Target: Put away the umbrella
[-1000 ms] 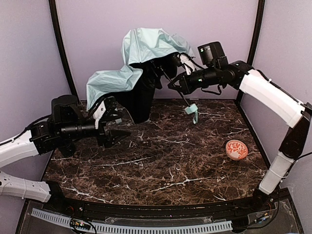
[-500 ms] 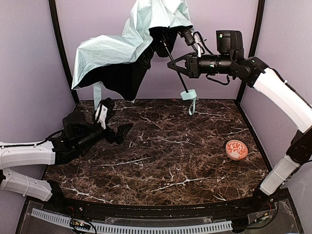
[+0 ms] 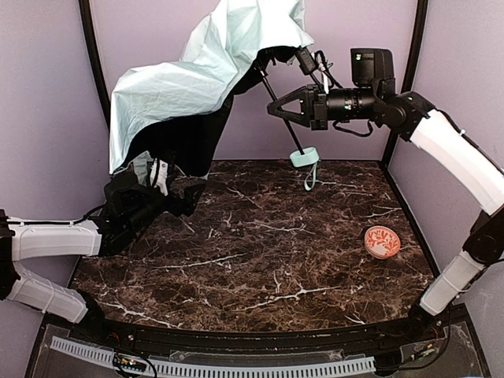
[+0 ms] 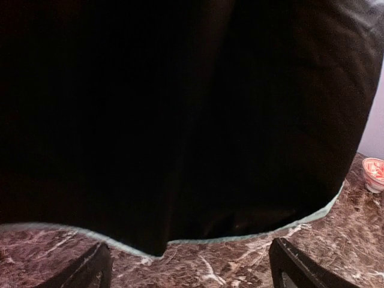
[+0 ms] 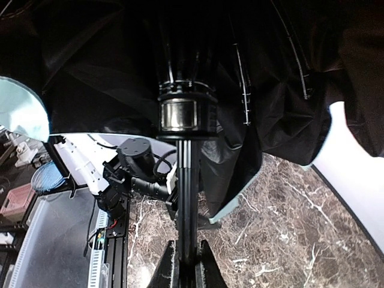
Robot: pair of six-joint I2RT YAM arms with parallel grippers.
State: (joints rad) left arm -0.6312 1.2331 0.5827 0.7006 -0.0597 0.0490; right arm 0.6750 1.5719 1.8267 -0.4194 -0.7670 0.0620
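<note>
The umbrella (image 3: 197, 71) hangs in the air at the back, its pale mint canopy draped over the black lining. Its thin black shaft (image 3: 282, 110) slants down to the mint handle with strap (image 3: 305, 157). My right gripper (image 3: 277, 109) is shut on the shaft; in the right wrist view the shaft (image 5: 187, 198) runs up between the fingers (image 5: 168, 270) to the black lining. My left gripper (image 3: 185, 197) is open and empty, low under the canopy's left edge. In the left wrist view the black lining (image 4: 180, 108) fills the frame above the open fingertips (image 4: 291, 267).
An orange-red, white-patterned bowl (image 3: 382, 242) lies on the dark marble table (image 3: 276, 268) at the right; it also shows in the left wrist view (image 4: 374, 174). Purple walls and black posts close off the back and sides.
The right gripper has lifted the umbrella higher; the canopy now hangs high. The left arm has drawn back, lowered and swung toward the canopy's lower left edge.
</note>
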